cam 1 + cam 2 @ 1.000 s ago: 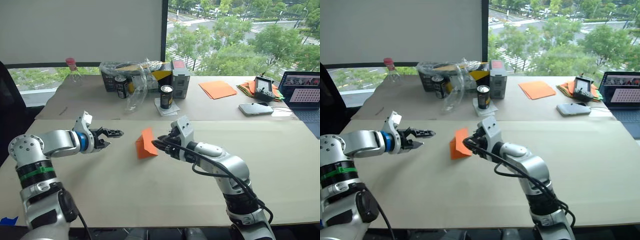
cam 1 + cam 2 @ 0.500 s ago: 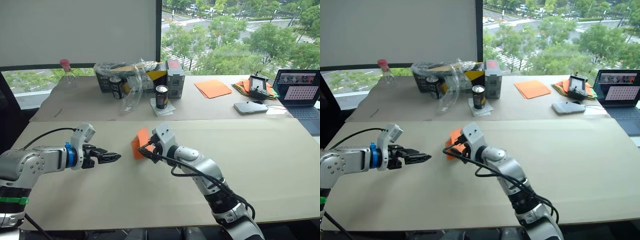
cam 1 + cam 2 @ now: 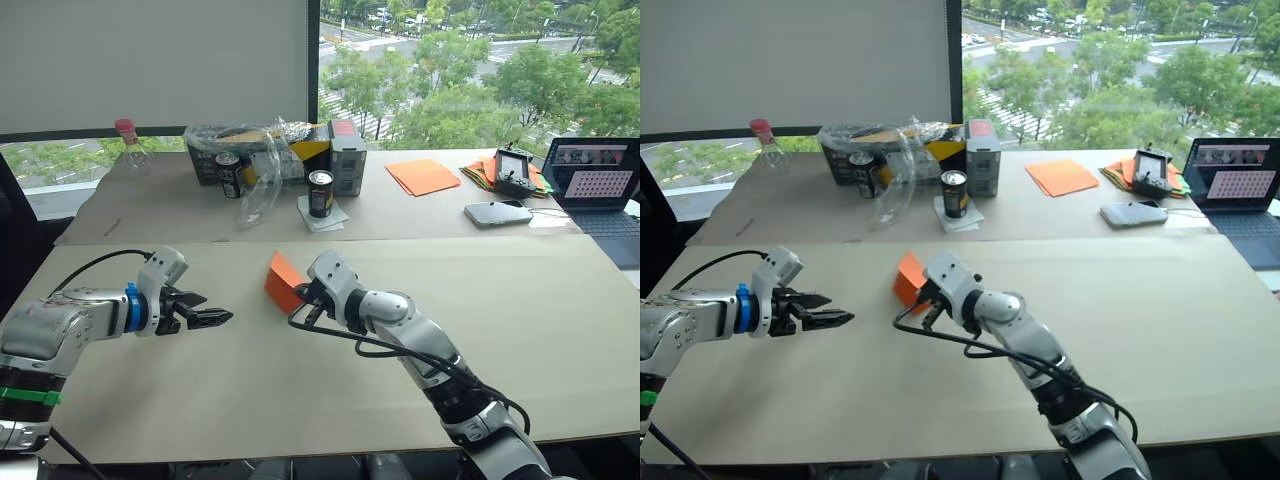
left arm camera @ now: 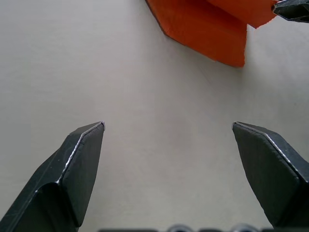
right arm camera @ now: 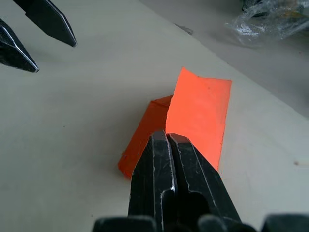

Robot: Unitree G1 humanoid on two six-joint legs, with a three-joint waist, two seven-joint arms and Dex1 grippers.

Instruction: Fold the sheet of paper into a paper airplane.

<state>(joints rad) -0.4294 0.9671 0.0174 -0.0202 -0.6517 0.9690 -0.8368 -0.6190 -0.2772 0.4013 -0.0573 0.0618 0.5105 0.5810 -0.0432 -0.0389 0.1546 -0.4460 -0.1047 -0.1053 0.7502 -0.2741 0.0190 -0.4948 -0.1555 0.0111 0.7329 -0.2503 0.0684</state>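
Observation:
The sheet of paper (image 3: 281, 280) is bright orange and folded into layered flaps. It lies on the near table with one flap (image 5: 203, 108) lifted. My right gripper (image 5: 167, 137) is shut on the edge of that raised flap. In the head view the right gripper (image 3: 303, 293) sits just right of the paper. My left gripper (image 3: 215, 318) hovers low over the table, a short way left of the paper. Its fingers (image 4: 82, 150) are open with nothing between them, and they point at the orange paper (image 4: 207, 29).
The far table holds two cans (image 3: 320, 193), a crumpled plastic bag (image 3: 262, 160), boxes (image 3: 343, 156) and a bottle (image 3: 127, 140). Smooth orange sheets (image 3: 424, 176), a mixed-colour paper pile (image 3: 478, 174), a controller (image 3: 513, 172), a phone (image 3: 496, 214) and a laptop (image 3: 596, 184) lie to the right.
My left gripper has dropped lower towards the table and stayed open. My right gripper has closed on the paper's flap. The head view has shifted a little.

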